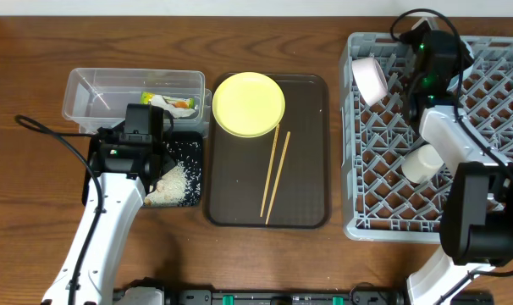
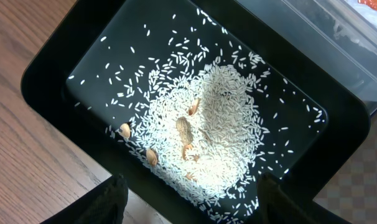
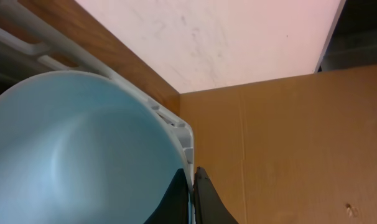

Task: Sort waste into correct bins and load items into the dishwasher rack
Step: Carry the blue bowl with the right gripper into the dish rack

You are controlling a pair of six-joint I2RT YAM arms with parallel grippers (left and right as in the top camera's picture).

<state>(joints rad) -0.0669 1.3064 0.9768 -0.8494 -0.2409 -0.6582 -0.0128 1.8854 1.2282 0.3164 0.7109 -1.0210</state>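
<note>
1. Wooden table (image 1: 28,212); large grey plastic lattice rack (image 1: 493,127) at right.
2. Only its wrist view shows right gripper (image 3: 190,173) seemingly pinching light blue bowl (image 3: 70,155) there.
3. Wide-open, empty left gripper (image 2: 191,190) over white rice grains (image 2: 219,112) in shallow black tray (image 2: 64,68).

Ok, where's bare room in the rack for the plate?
The rack floor is bare mid-left, between the tilted bowl at the back-left corner and the cup, and front-left of the cup. The right side is crowded: the right arm hangs over it, right gripper pinching the bowl.
</note>
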